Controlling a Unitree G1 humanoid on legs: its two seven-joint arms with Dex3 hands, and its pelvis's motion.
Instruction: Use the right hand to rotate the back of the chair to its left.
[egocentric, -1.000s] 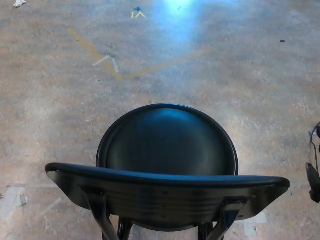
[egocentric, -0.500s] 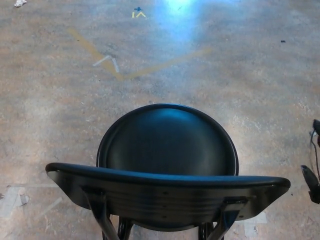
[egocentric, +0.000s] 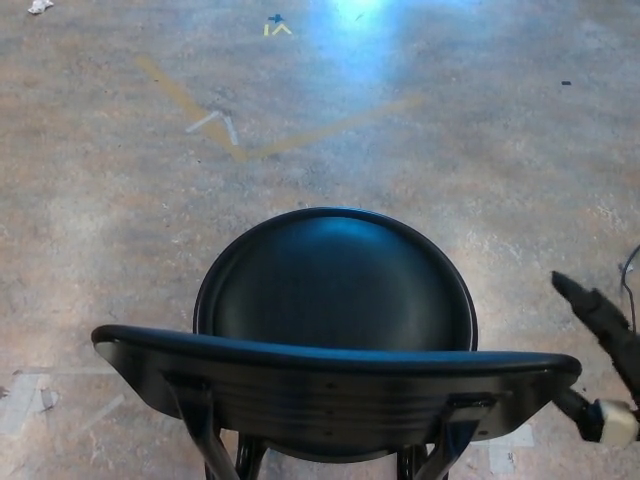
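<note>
On the bare floor (egocentric: 420, 140) your right hand (egocentric: 600, 345) reached near the chair (egocentric: 335, 330) back's right end, fingers apart, holding nothing, ready to push.

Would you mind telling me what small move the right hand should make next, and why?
Probably a short reach left toward the near right end of the chair back. The right hand sits just off that end without touching it, fingers apart and holding nothing, so it likely needs contact there before it can push the back around.
</note>
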